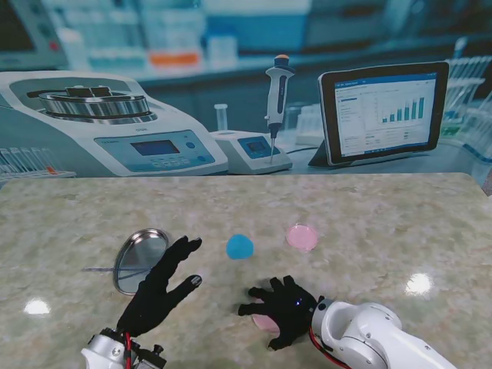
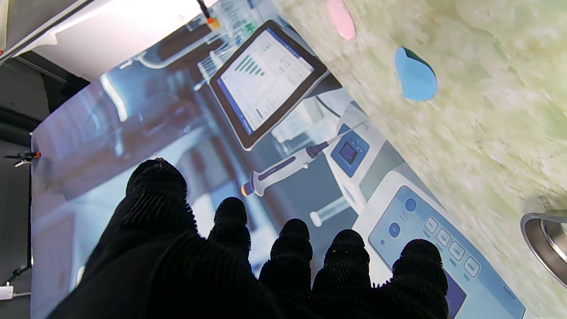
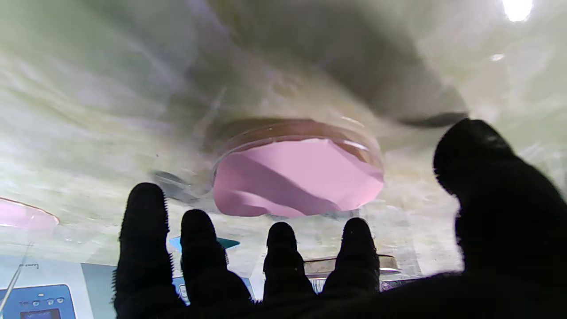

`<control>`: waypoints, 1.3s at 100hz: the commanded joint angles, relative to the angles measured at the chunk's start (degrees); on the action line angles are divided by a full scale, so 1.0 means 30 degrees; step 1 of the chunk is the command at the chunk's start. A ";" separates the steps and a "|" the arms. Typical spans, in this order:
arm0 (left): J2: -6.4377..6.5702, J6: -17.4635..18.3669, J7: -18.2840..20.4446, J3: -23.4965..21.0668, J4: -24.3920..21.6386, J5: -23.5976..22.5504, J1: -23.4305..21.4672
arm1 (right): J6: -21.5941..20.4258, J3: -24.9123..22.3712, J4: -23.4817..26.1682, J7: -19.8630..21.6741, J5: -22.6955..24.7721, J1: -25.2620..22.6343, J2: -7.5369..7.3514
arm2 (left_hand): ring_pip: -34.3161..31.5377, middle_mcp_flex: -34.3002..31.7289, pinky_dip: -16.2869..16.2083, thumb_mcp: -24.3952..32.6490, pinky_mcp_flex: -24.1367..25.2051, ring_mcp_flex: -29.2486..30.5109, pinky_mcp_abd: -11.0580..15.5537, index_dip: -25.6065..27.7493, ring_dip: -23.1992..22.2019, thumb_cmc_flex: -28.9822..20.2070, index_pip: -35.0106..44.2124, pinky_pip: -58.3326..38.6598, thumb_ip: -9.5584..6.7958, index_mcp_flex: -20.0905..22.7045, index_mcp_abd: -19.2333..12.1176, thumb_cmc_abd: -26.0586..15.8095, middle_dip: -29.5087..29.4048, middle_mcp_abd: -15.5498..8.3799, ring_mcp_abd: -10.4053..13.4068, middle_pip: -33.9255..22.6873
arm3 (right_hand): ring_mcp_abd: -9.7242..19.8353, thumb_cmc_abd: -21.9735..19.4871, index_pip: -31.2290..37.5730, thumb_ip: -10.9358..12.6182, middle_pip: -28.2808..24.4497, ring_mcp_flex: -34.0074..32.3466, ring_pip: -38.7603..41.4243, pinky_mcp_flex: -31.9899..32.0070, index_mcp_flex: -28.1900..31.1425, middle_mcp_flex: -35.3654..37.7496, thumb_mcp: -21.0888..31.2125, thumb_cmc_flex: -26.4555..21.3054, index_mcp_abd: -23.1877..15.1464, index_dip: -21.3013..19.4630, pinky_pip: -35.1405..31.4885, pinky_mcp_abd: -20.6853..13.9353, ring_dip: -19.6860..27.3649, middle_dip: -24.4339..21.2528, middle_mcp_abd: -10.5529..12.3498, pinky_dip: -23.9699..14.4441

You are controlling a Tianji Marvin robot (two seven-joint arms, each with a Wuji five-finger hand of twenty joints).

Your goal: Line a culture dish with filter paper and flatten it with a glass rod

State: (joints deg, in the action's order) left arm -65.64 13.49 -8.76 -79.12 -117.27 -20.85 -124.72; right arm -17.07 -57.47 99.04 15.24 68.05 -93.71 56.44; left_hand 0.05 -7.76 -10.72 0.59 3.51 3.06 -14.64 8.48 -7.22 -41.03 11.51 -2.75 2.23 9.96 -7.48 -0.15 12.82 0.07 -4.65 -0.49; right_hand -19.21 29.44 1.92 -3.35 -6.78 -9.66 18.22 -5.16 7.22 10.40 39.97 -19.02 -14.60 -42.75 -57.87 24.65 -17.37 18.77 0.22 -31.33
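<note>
Here, on the pale green marbled desk (image 1: 369,223), the black-gloved right hand (image 1: 283,309) lies palm-down at about five o'clock, its fingers (image 3: 146,230) spread wide and gripping nothing. Beneath it sits a clear round culture dish (image 3: 297,175) lined with a creased pink filter paper (image 3: 301,181); from the stand only a pink edge (image 1: 265,324) shows under the palm. Whether the palm touches the dish cannot be told.

The black-gloved left hand (image 1: 157,288) is at about seven o'clock, raised and tilted, fingers (image 2: 230,221) apart and empty. Just at its ten o'clock rests a round shiny metal lid-like dish (image 1: 140,260), with a thin glass rod (image 1: 104,270) lying at its nine o'clock side.

Near the desk's middle lies a blue filter paper piece (image 1: 240,246), and at its three o'clock, a little apart, a second pink-lined round dish (image 1: 301,237).
</note>
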 commanded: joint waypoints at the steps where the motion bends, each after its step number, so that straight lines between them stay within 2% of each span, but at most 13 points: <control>1: 0.0036 -0.0048 0.0082 0.0000 -0.0146 -0.0011 -0.0132 | 0.0099 -0.0073 0.0232 0.0057 -0.0094 -0.0229 0.0001 | 0.0287 0.0388 0.0879 -0.0478 0.0046 -0.0550 0.0470 0.0170 0.0256 -0.0161 0.0259 0.1079 -0.0572 -0.0262 -0.0552 -0.0573 0.0008 -0.0686 0.0594 0.0187 | -0.0110 -0.0291 -0.0866 -0.0570 0.0949 0.0997 -0.0895 0.0762 0.0095 -0.0773 -0.0537 0.0778 0.0414 0.1143 0.0959 0.1138 0.0781 -0.0016 -0.0332 0.1284; 15: 0.0044 -0.0075 0.0112 0.0027 -0.0175 -0.0012 -0.0118 | 0.0146 -0.0342 0.0450 -0.0038 -0.0297 -0.0420 0.0058 | 0.0296 0.0386 0.0912 -0.0478 0.0052 -0.0558 0.0423 0.0168 0.0301 -0.0159 0.0256 0.1091 -0.0574 -0.0266 -0.0558 -0.0561 0.0001 -0.0684 0.0571 0.0183 | 0.0053 -0.0576 -0.1129 -0.0673 0.2035 0.1628 -0.1714 0.1949 0.0203 -0.0895 -0.1126 0.1114 0.0664 0.3377 0.1941 0.1631 0.1871 -0.0360 -0.0394 0.3602; 33: 0.0055 -0.0097 0.0154 0.0055 -0.0216 -0.0012 -0.0091 | 0.0094 -0.0890 0.0841 -0.0186 -0.0687 -0.0723 0.0151 | 0.0303 0.0386 0.0951 -0.0485 0.0052 -0.0555 0.0437 0.0156 0.0358 -0.0137 0.0233 0.1097 -0.0571 -0.0266 -0.0566 -0.0581 -0.0012 -0.0694 0.0598 0.0187 | 0.0477 -0.0938 -0.1183 -0.0665 0.2096 0.1537 -0.1780 0.2189 0.0229 -0.0825 -0.1181 0.1422 0.0842 0.3915 0.1956 0.1565 0.1982 -0.0373 -0.0363 0.4188; 43: 0.0056 -0.0100 0.0157 0.0036 -0.0227 -0.0044 -0.0092 | -0.0323 -0.1303 0.0884 -0.0467 -0.1309 -0.0801 0.0230 | 0.0288 0.0384 0.0971 -0.0487 0.0045 -0.0548 0.0465 0.0159 0.0361 -0.0127 0.0240 0.1098 -0.0571 -0.0257 -0.0553 -0.0587 -0.0008 -0.0686 0.0595 0.0179 | 0.2221 -0.1299 -0.0990 -0.0504 0.1253 0.0979 -0.1119 0.1829 0.0229 -0.0593 -0.0597 0.1556 0.1093 0.4212 0.1400 -0.0006 0.1667 -0.0135 0.0056 0.4451; 48: 0.0057 -0.0106 0.0156 0.0025 -0.0232 -0.0067 -0.0091 | -0.0443 -0.1453 0.0882 -0.0574 -0.1804 -0.0789 0.0285 | 0.0276 0.0380 0.0981 -0.0481 0.0042 -0.0540 0.0476 0.0157 0.0353 -0.0131 0.0237 0.1097 -0.0574 -0.0263 -0.0532 -0.0593 -0.0005 -0.0692 0.0626 0.0176 | 0.2991 -0.1515 -0.0784 -0.0393 0.0228 0.0611 -0.0988 0.1612 0.0179 -0.0508 -0.0571 0.1222 0.1393 0.3792 0.1260 -0.0866 0.1469 -0.0129 0.0250 0.3877; 52: 0.0061 -0.0112 0.0173 0.0021 -0.0232 -0.0070 -0.0084 | -0.0478 -0.1527 0.0839 -0.0667 -0.2258 -0.0721 0.0335 | 0.0274 0.0384 0.0988 -0.0484 0.0041 -0.0544 0.0477 0.0159 0.0350 -0.0128 0.0240 0.1096 -0.0574 -0.0258 -0.0542 -0.0585 0.0000 -0.0678 0.0615 0.0175 | 0.3572 -0.1725 -0.0531 -0.0316 -0.0826 0.0236 -0.0946 0.1377 0.0050 -0.0379 -0.0621 0.0955 0.1680 0.2667 0.1253 -0.1533 0.1344 -0.0227 0.0357 0.3121; 60: 0.0077 -0.0150 0.0223 0.0042 -0.0197 -0.0129 -0.0035 | -0.0328 -0.1555 0.0699 -0.0992 -0.2960 -0.0483 0.0455 | 0.0261 0.0381 0.0999 -0.0478 0.0040 -0.0532 0.0477 0.0164 0.0334 -0.0138 0.0250 0.1094 -0.0576 -0.0257 -0.0533 -0.0583 0.0009 -0.0683 0.0639 0.0170 | 0.4120 -0.2289 -0.0110 -0.0107 -0.2092 -0.0109 -0.0796 0.1288 -0.0097 -0.0149 -0.0761 0.0313 0.2216 0.1233 0.1358 -0.2068 0.1200 -0.0518 0.0519 0.2348; 72: 0.0112 -0.0269 0.0353 0.0105 -0.0124 -0.0211 0.0073 | 0.0263 -0.1370 0.0375 -0.1239 -0.3840 0.0197 0.0611 | 0.0269 0.0382 0.1011 -0.0478 0.0037 -0.0542 0.0489 0.0168 0.0327 -0.0138 0.0256 0.1089 -0.0576 -0.0262 -0.0564 -0.0578 0.0015 -0.0697 0.0646 0.0173 | 0.4263 -0.2825 0.0558 0.0129 -0.3216 -0.0348 -0.0605 0.1280 -0.0316 0.0004 -0.0854 -0.0337 0.2794 -0.0001 0.1423 -0.2298 0.1062 -0.0813 0.0447 0.1956; 88: 0.0158 -0.0301 0.0535 0.0082 -0.0130 -0.0308 0.0156 | 0.0898 -0.0699 -0.0721 -0.1624 -0.4766 0.1659 0.0787 | 0.0267 0.0384 0.1022 -0.0485 0.0035 -0.0538 0.0505 0.0176 0.0318 -0.0126 0.0272 0.1085 -0.0572 -0.0260 -0.0557 -0.0584 0.0023 -0.0695 0.0652 0.0173 | 0.4299 -0.2778 0.1338 0.0203 -0.4690 -0.0799 -0.0234 0.0963 -0.0526 0.0114 -0.0662 -0.0457 0.3438 -0.1297 0.1207 -0.2431 0.0883 -0.0754 0.0256 0.1577; 94: 0.0185 -0.0284 0.0645 0.0027 -0.0133 -0.0388 0.0193 | 0.1088 -0.0340 -0.1301 -0.1871 -0.5037 0.2316 0.0863 | 0.0261 0.0375 0.1022 -0.0480 0.0030 -0.0534 0.0507 0.0190 0.0308 -0.0134 0.0302 0.1080 -0.0573 -0.0225 -0.0552 -0.0584 0.0034 -0.0697 0.0639 0.0164 | 0.4183 -0.2573 0.2203 0.0206 -0.5891 -0.1002 0.0240 0.0830 -0.0590 0.0037 -0.0365 -0.0516 0.3668 -0.2092 0.0946 -0.2480 0.0561 -0.0333 0.0188 0.1353; 107: 0.0277 -0.0305 0.1037 -0.0131 -0.0113 -0.0613 0.0306 | 0.1619 0.0576 -0.2542 -0.2186 -0.5540 0.3869 0.1010 | 0.0239 0.0362 0.1009 -0.0466 0.0028 -0.0522 0.0504 0.0237 0.0270 -0.0172 0.0406 0.1066 -0.0575 -0.0104 -0.0563 -0.0573 0.0079 -0.0692 0.0640 0.0133 | 0.4092 -0.2406 0.3355 0.0205 -0.7058 -0.1282 0.0710 0.0622 -0.0127 0.0058 0.0008 -0.0625 0.3719 -0.1954 0.0663 -0.2501 0.0227 0.0146 0.0064 0.1162; 125: 0.0440 -0.0332 0.1687 -0.0423 -0.0049 -0.1195 0.0532 | 0.2650 0.2271 -0.4405 -0.2586 -0.6483 0.6191 0.1295 | 0.0232 0.0368 0.0981 -0.0480 0.0030 -0.0524 0.0502 0.0347 0.0213 -0.0188 0.0603 0.1053 -0.0566 -0.0103 -0.0592 -0.0569 0.0188 -0.0691 0.0648 0.0087 | 0.4091 -0.2529 0.3852 0.0508 -0.7267 -0.1338 0.0788 0.0626 -0.0002 0.0001 0.0707 -0.1391 0.3783 -0.1692 0.0602 -0.2491 0.0175 0.0197 -0.0039 0.1136; 130: 0.0466 -0.0353 0.1789 -0.0500 -0.0038 -0.1326 0.0605 | 0.2893 0.2800 -0.4930 -0.2650 -0.6775 0.6826 0.1380 | 0.0231 0.0373 0.0975 -0.0481 0.0032 -0.0522 0.0501 0.0365 0.0200 -0.0188 0.0633 0.1052 -0.0566 -0.0121 -0.0577 -0.0565 0.0203 -0.0675 0.0666 0.0090 | 0.4080 -0.2436 0.4372 0.0705 -0.7248 -0.1321 0.0781 0.0636 -0.0142 -0.0018 0.1215 -0.1423 0.3784 -0.1196 0.0604 -0.2504 0.0172 0.0077 -0.0061 0.1154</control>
State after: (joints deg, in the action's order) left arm -64.54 12.72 -3.66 -80.31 -117.35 -24.53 -123.05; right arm -8.92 -49.42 85.20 7.23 48.25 -74.81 59.66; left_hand 0.05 -7.76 -10.07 0.59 3.51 3.06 -14.64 9.08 -7.08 -41.03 11.70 -2.71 2.23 9.96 -7.48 -0.15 12.82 0.07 -4.65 -0.49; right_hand -7.08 21.34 13.50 -2.86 -27.92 -13.20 19.90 -3.38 7.21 9.87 41.49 -22.22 -3.85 -47.87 -55.02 17.57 -16.26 18.70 0.34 -26.69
